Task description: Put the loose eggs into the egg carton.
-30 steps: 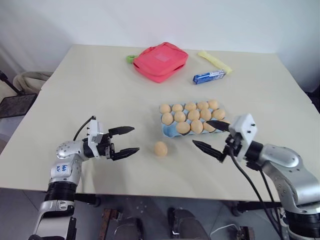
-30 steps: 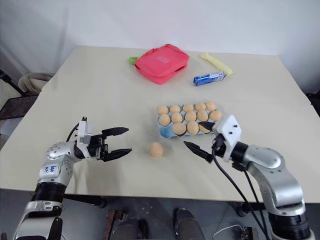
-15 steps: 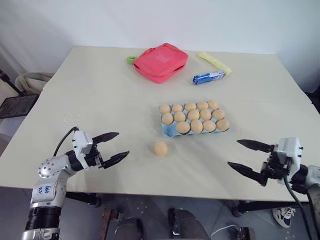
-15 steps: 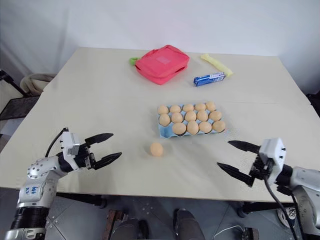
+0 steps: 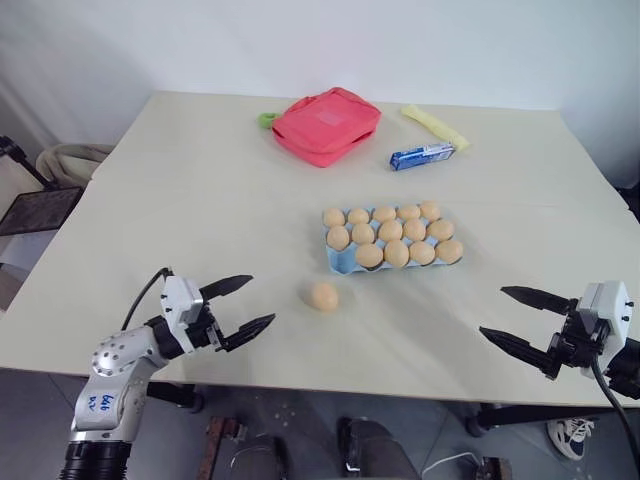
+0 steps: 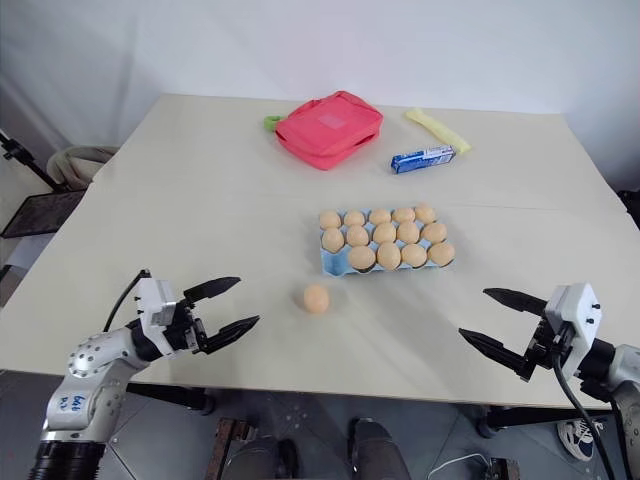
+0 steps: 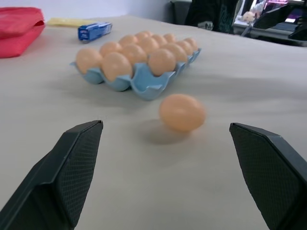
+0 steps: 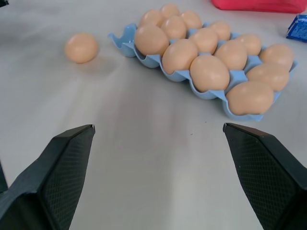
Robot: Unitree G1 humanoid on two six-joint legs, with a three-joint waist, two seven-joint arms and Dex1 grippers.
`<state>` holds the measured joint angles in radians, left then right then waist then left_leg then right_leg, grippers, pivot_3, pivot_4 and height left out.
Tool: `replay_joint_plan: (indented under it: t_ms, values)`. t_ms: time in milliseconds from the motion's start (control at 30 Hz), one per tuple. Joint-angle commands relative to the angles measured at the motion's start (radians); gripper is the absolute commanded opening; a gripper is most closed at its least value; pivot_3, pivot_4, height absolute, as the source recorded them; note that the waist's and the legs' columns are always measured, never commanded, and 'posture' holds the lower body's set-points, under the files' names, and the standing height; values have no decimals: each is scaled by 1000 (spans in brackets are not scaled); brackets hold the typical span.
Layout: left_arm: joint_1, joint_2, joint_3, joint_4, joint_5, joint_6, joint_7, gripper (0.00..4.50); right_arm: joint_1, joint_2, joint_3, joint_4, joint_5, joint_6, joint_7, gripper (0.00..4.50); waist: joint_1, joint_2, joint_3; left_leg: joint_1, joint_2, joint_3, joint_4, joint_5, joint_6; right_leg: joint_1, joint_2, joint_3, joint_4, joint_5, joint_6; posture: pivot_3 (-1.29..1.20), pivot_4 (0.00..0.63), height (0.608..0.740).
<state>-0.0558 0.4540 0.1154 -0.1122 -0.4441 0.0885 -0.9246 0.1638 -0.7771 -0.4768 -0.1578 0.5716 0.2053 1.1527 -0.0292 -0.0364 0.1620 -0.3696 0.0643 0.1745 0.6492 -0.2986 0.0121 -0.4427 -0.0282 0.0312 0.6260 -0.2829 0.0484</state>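
Note:
One loose egg (image 5: 322, 295), tan and oval, lies on the table just left of and nearer than the egg carton (image 5: 338, 263). The light blue carton holds several eggs, and its near-left corner cup is empty. My left gripper (image 5: 261, 299) is open and level, pointing at the loose egg (image 7: 182, 112) from its left, a short gap away. My right gripper (image 5: 492, 311) is open near the table's front right edge, well clear of the carton (image 8: 211, 94), with the loose egg (image 8: 81, 47) far beyond it.
A red pouch (image 5: 325, 123) lies at the back centre with a green item (image 5: 266, 119) beside it. A blue-and-white snack packet (image 5: 420, 155) and a yellow packet (image 5: 435, 125) lie to the back right. The table's front edge (image 5: 380, 378) runs just below both grippers.
My right gripper swung away from the carton's front to the right and toward the near edge. My left gripper drew back slightly from the loose egg. Both stayed open.

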Motion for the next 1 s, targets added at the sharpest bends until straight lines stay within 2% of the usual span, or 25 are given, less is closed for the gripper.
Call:
replay_joint_plan:
  t_ms: [33, 300, 433, 867, 1000]
  values:
    - [-51, -43, -83, -28, 61, 19, 71, 4500, -18, -18, -15, -44, 11, 9, -25, 4480, 2, 0, 0, 0, 0, 0, 0, 0, 0, 0, 0, 0, 0, 0, 0, 0, 150, 740]
    - [-144, -122, -195, 26, 148, 83, 180, 4500, 4, 5, -13, -108, 11, 27, -81, 4480, 1, 0, 0, 0, 0, 0, 0, 0, 0, 0, 1, 0, 0, 2, 3, 0, 150, 740]
    - [-192, -132, -247, 86, 200, 115, 195, 4500, 21, 18, -11, -140, 15, 35, -111, 4480, 0, 1, 0, 0, 0, 0, 1, 0, 1, 0, 1, 0, 1, 2, 3, 0, 150, 740]
    - [-269, -172, -307, 160, 249, 159, 219, 4500, 39, 34, -9, -177, 17, 43, -160, 4480, 0, 1, 0, 0, 0, 0, 1, 1, 1, 0, 1, 1, 1, 2, 3, 0, 150, 740]
    - [-272, -192, -304, 162, 249, 154, 231, 3212, 38, 37, -1, -177, 12, 42, -169, 4500, 2, 1, 0, 0, 0, 0, 1, 1, 1, 0, 1, 0, 1, 2, 4, 0, 150, 740]
